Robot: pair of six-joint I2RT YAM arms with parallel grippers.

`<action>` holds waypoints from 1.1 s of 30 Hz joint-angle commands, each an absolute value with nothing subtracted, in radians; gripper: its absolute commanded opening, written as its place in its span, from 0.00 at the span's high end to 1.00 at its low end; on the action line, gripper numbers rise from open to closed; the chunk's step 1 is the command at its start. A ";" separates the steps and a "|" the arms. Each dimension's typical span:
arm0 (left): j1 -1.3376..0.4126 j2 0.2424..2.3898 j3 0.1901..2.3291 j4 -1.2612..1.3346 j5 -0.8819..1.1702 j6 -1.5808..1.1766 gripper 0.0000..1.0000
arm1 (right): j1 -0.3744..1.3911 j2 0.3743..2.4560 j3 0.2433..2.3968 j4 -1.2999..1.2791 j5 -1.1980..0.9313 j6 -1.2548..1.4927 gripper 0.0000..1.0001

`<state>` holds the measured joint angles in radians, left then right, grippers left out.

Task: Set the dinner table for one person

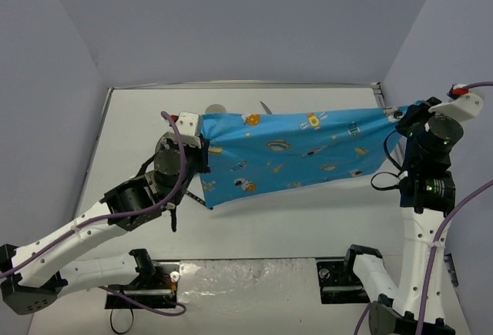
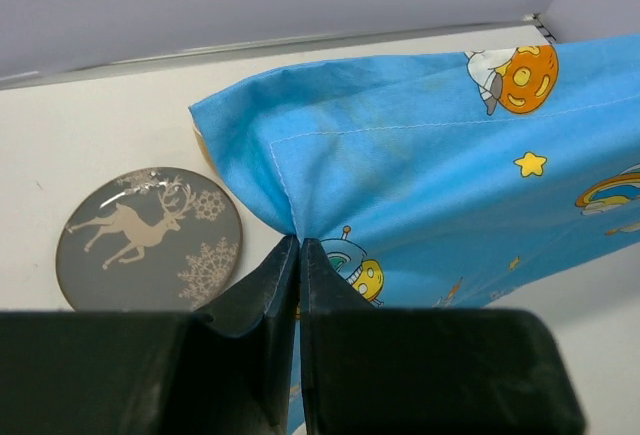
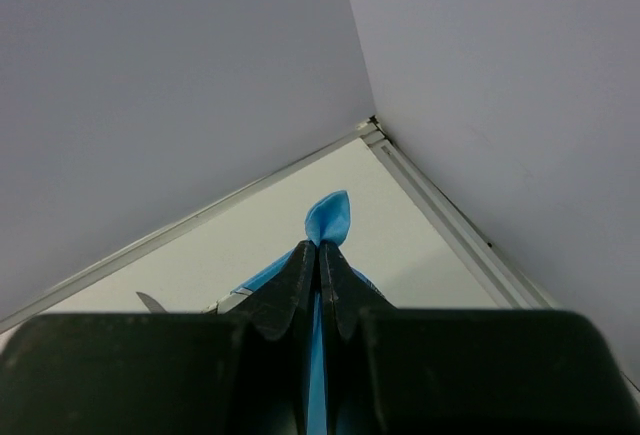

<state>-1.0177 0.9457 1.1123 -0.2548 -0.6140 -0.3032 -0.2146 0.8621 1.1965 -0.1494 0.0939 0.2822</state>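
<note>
We record the left gripper (image 2: 299, 255) clamped on one corner of the blue cartoon-print cloth placemat (image 1: 300, 154), the right gripper (image 3: 320, 255) clamped on another near the far-right corner, the cloth stretched above the large matte-white rectangular dinner table (image 1: 308, 223). A round grey reindeer-print plate (image 2: 150, 240) lies toward the far edge.

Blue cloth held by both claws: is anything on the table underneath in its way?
Yes: a reindeer plate lies on the dinner table beside the left corner of the blue cloth, and a utensil tip shows beyond its far edge.
</note>
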 commanded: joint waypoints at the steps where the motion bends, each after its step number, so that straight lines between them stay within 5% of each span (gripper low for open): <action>1: -1.054 0.929 1.096 -0.263 -0.600 -0.359 1.00 | -0.222 0.806 1.255 -0.192 0.254 0.253 1.00; 12: -1.085 1.056 1.046 -0.361 -0.611 -0.587 1.00 | -0.221 0.902 1.237 -0.357 0.376 0.318 1.00; 17: -0.894 1.247 0.993 -0.274 -0.387 -0.709 1.00 | -0.223 0.998 1.052 -0.253 0.408 0.377 1.00; 25: -0.779 1.574 1.076 -0.154 -0.326 -0.659 1.00 | -0.260 1.254 0.944 -0.035 0.352 0.388 1.00; 33: -0.764 1.590 1.131 -0.111 -0.338 -0.599 1.00 | -0.272 1.216 0.977 0.031 0.278 0.353 1.00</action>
